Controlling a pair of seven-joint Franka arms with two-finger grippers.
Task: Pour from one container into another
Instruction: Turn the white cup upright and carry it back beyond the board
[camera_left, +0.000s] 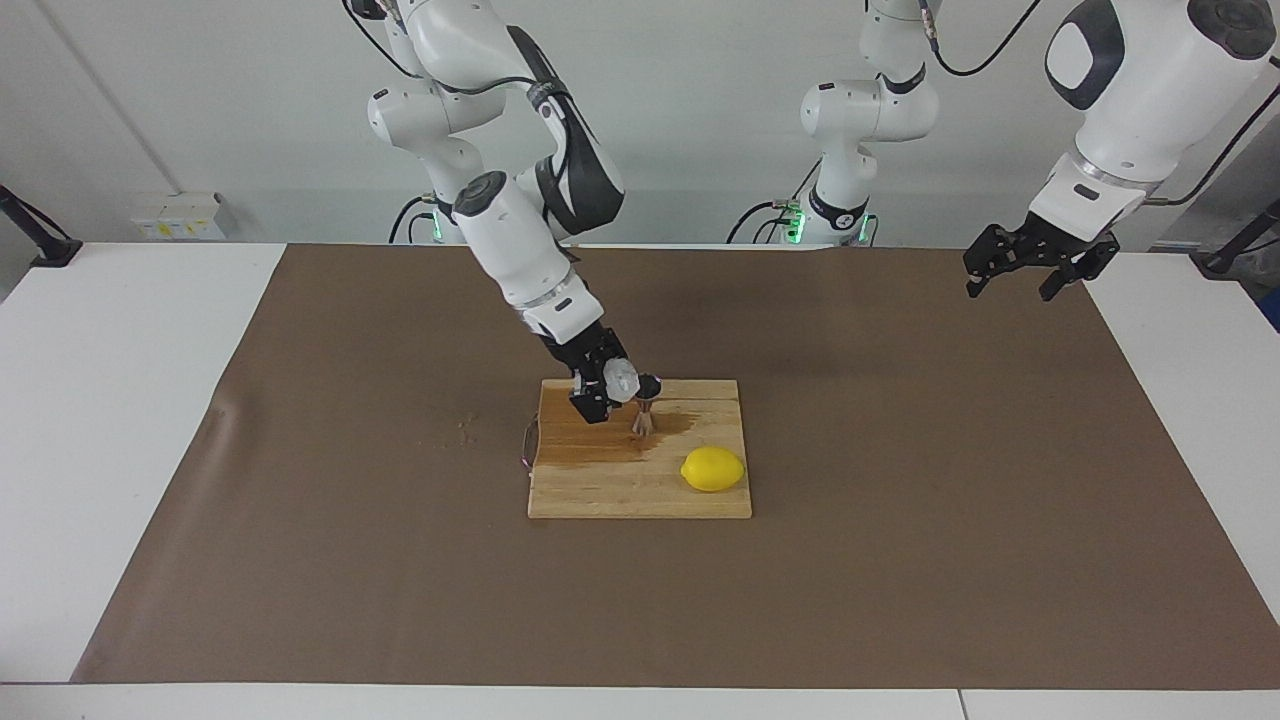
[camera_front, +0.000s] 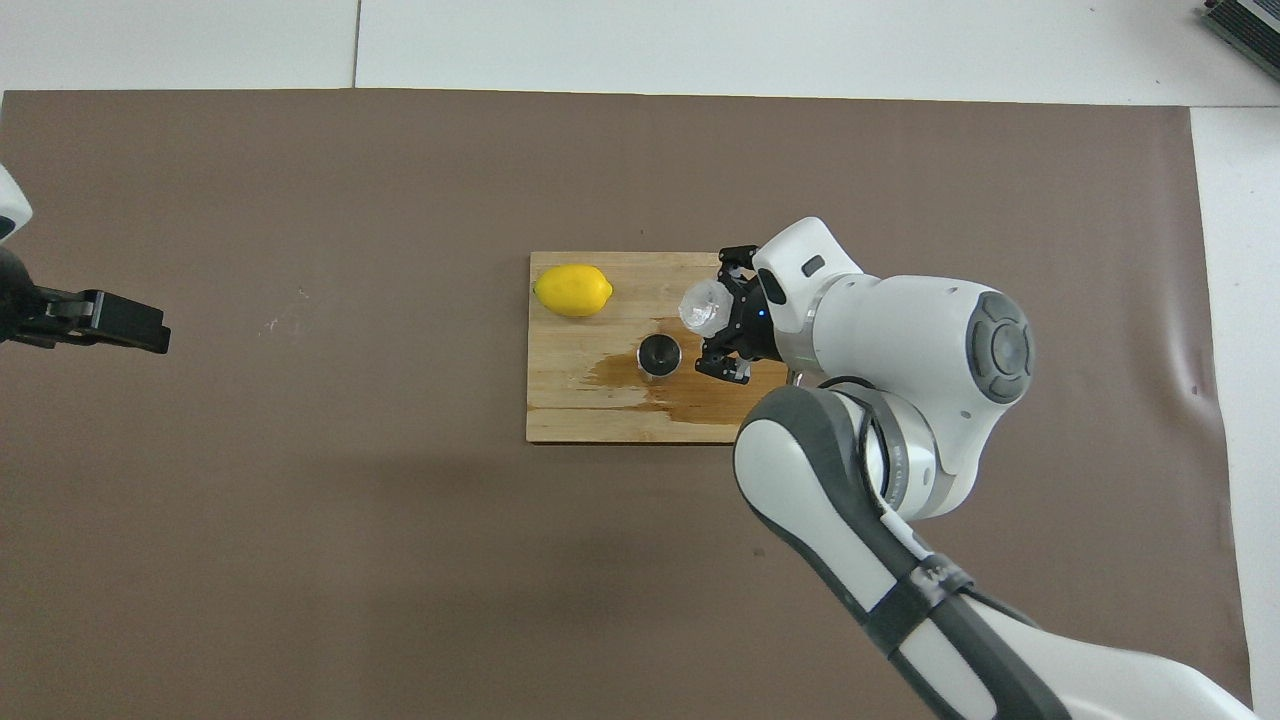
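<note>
Overhead view shows the right gripper with its fingers pinched on the white crinkled cup, which sits between the fingertips, tipped on its side with its mouth turned toward the steel jigger. Cup and gripper hang over the wooden board, just beside and above the jigger's rim (whether they touch cannot be told). From the facing view the cup is tilted at the jigger's top, and the jigger stands upright on a dark wet patch. A lemon lies on the board farther from the robots. The left gripper waits with fingers spread, over the left arm's end of the brown mat.
</note>
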